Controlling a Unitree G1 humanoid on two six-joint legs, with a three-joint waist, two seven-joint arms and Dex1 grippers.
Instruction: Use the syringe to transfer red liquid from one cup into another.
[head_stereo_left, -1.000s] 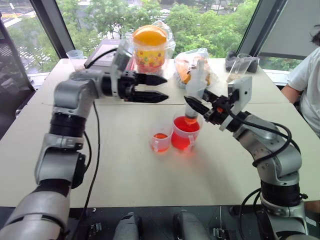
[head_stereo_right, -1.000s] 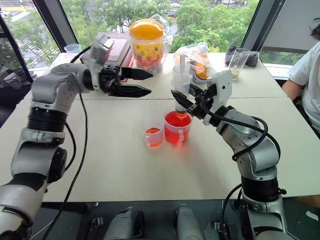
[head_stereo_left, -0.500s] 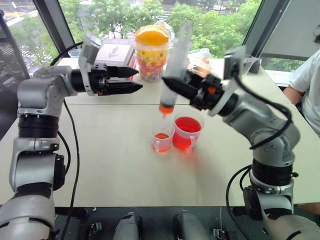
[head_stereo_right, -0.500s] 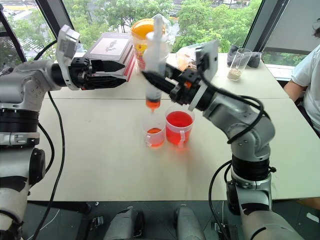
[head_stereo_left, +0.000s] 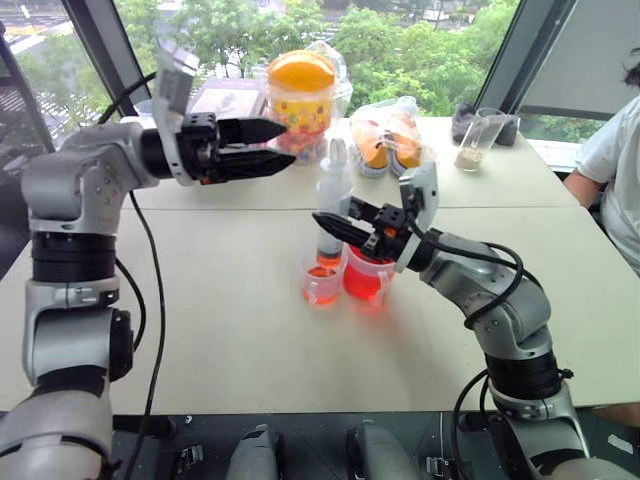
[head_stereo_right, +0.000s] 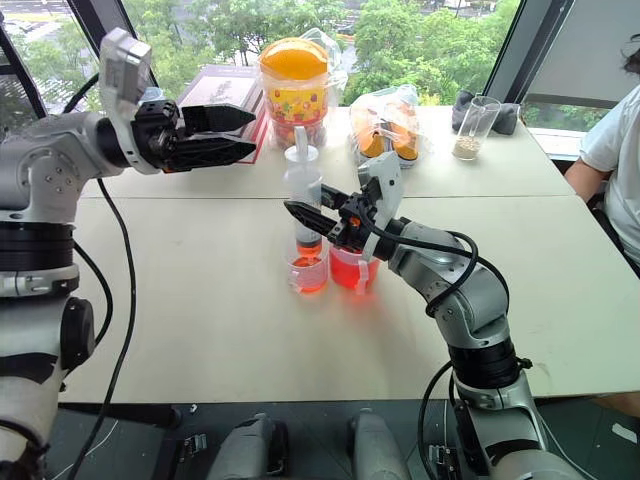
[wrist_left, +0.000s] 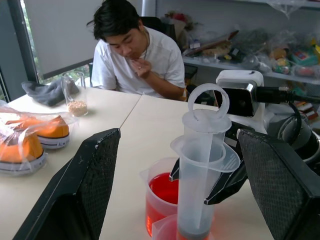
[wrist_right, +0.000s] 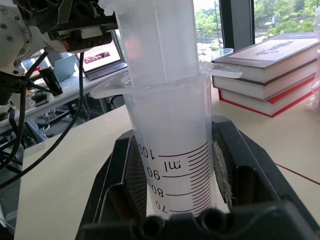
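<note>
- The syringe (head_stereo_left: 331, 215) stands upright in your right gripper (head_stereo_left: 345, 229), whose jaws are closed on the clear barrel below the flange; its orange tip sits down inside the smaller cup (head_stereo_left: 322, 283).
- That smaller cup holds only a shallow layer of red liquid (head_stereo_left: 320, 272); the larger cup (head_stereo_left: 369, 276) stands just beside it, on the right arm's side, holding much more.
- Both cups rest on the worktop (head_stereo_left: 220, 310), close enough that a sideways nudge of the tip could knock either one.
- Your left gripper (head_stereo_left: 262, 146) hangs above the worktop, well apart from the plunger ring (wrist_left: 208, 100), pointing toward the syringe, jaws open and empty.
- To empty the syringe, bring the left jaws onto the plunger top and press straight down along the barrel, slowly.
- Hold the barrel vertical and the tip low in the cup, so nothing splashes over its rim.
- A person (head_stereo_left: 617, 160) sits at the far corner; keep your arms over the cups.
</note>
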